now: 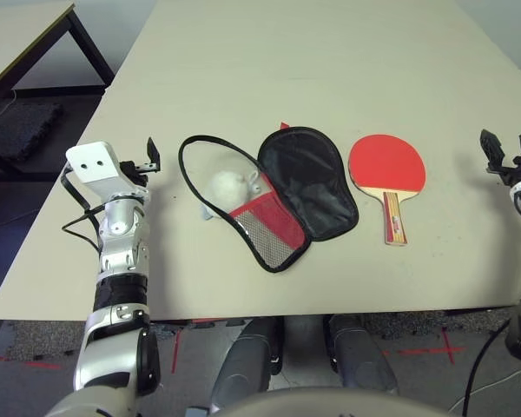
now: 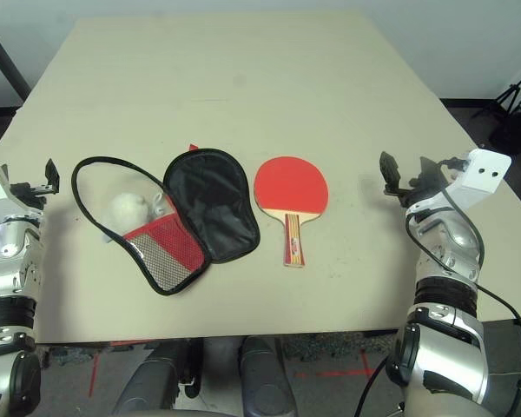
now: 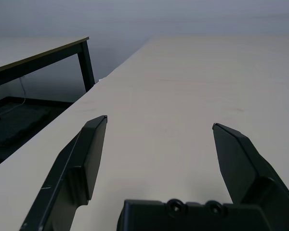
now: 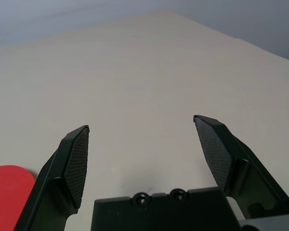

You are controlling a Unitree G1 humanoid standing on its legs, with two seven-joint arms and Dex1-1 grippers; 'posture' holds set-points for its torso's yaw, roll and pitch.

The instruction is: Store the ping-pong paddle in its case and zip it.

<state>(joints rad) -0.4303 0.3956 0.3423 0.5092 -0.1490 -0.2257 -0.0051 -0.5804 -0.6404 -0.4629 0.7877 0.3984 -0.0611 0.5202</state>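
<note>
The table (image 1: pixel 330 69) is smooth, matt pale laminate. The paddle (image 1: pixel 387 162) has matt red rubber and a light wooden handle. The case (image 1: pixel 308 182) is matt black cloth inside, with red fabric, mesh and a fluffy white pom-pom (image 1: pixel 228 186).

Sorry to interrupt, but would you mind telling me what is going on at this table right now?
Nothing is being handled yet. The case lies unzipped and flapped open on the table, its white pom-pom in the half with the mesh. The ping-pong paddle lies beside it, red face up, not touching it. The left gripper and right gripper hover at either side, jaws open and empty.
</note>
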